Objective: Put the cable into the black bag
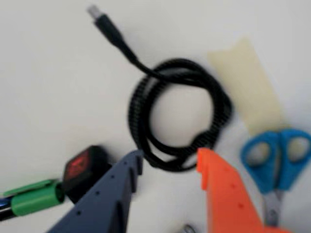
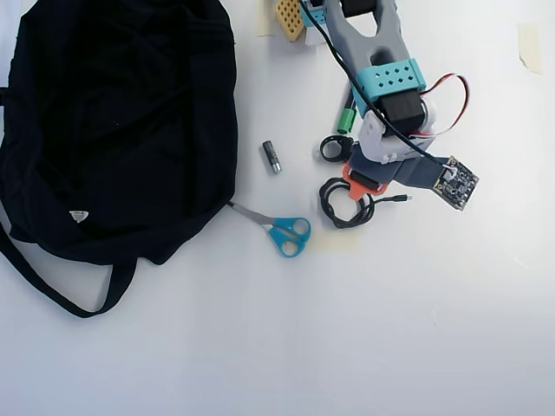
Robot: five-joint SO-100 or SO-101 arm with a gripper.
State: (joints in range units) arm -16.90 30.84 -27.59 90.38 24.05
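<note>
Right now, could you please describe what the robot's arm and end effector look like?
The end effector has two mismatched plastic fingers: one dark blue-grey with a toothed inner edge, one bright orange. In the overhead view the arm is grey with a perforated teal band, black motors, red and black wires, and a small camera board.

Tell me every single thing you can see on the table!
Bag: one, black, left side of the overhead view, with a long strap.
Cable: one, black, coiled, just ahead of the tool.
Scissors: one pair, blue handles, between bag and cable.
Watch: one, black, above the cable in the overhead view.
Small cylinder: one, dark with a silver end, beside the bag.
Pen: one, green, lower left in the wrist view.
Tape: one pale strip beside the cable.
Arm: one, grey and teal.
Tool: one, blue and orange fingers, open over the cable.
</note>
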